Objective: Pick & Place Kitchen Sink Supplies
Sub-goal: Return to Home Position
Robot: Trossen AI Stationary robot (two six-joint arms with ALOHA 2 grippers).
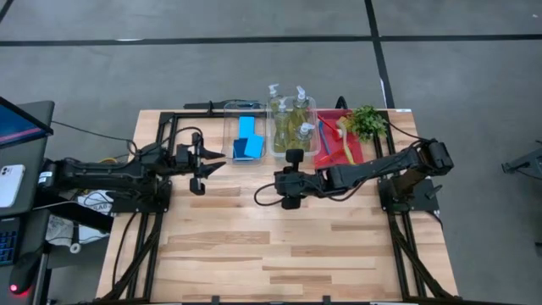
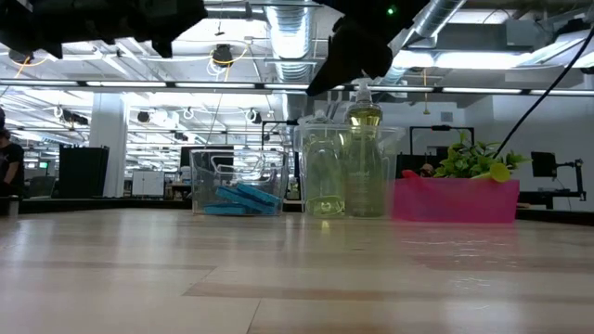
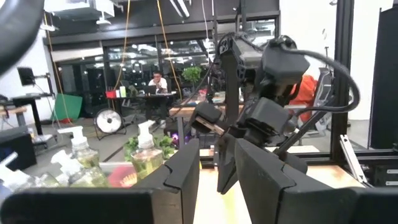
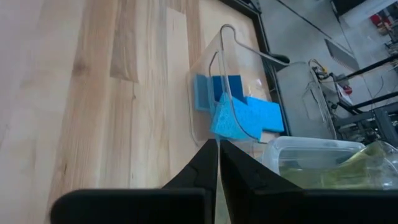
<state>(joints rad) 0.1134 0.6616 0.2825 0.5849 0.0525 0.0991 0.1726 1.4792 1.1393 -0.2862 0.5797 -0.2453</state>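
Blue sponges (image 1: 247,140) lie in a clear bin (image 1: 230,127) at the table's far side; in the right wrist view one sponge (image 4: 239,118) leans on the bin's wall. Pump bottles (image 1: 292,119) of yellow-green liquid stand in a second clear bin beside it. Thin brushes (image 1: 332,146) lie in a red tray (image 1: 356,152). My right gripper (image 1: 277,180) hovers shut and holds nothing, on the near side of the bottle bin, pointing toward the table's left. My left gripper (image 1: 209,167) hovers open and holds nothing, left of the sponge bin, above the table.
A small green plant (image 1: 367,121) stands at the red tray's far right corner. A black frame (image 1: 169,119) rims the table's far left. The near half of the wooden table (image 1: 279,254) is bare wood. A person sits far off in the room (image 3: 158,84).
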